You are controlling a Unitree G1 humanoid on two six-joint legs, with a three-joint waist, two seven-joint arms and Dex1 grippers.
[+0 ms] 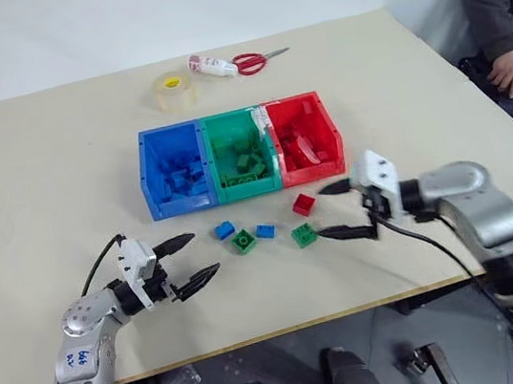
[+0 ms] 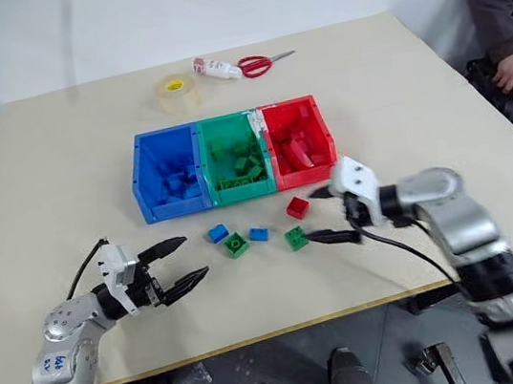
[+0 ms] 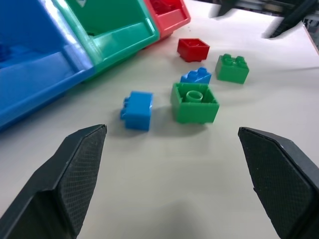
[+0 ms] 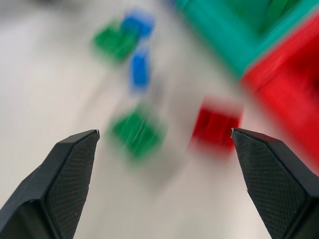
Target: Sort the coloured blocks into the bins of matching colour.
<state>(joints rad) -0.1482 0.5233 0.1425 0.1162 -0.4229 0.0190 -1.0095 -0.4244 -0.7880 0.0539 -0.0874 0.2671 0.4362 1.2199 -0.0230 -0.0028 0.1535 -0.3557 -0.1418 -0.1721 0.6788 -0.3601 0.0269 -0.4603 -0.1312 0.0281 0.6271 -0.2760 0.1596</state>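
Three joined bins stand mid-table: blue (image 1: 146, 175), green (image 1: 249, 191) and red (image 1: 330, 129), each with blocks of its own colour inside. In front of them lie loose blocks: a blue one (image 1: 224, 230), a green one (image 1: 244, 241), a second blue one (image 1: 265, 231), a second green one (image 1: 304, 235) and a red one (image 1: 304, 204). My left gripper (image 1: 205, 254) is open and empty, left of the blocks and pointing at them. Just right of the red and green blocks, my right gripper (image 1: 321, 212) is open and empty. The right wrist view shows the red block (image 4: 215, 124) and a green block (image 4: 137, 132) ahead.
At the table's far side lie a clear tape roll (image 1: 174, 90), a white tube (image 1: 210, 64) and red-handled scissors (image 1: 252, 61). A person (image 1: 507, 29) sits beyond the table's right edge. The table's front edge runs just under both arms.
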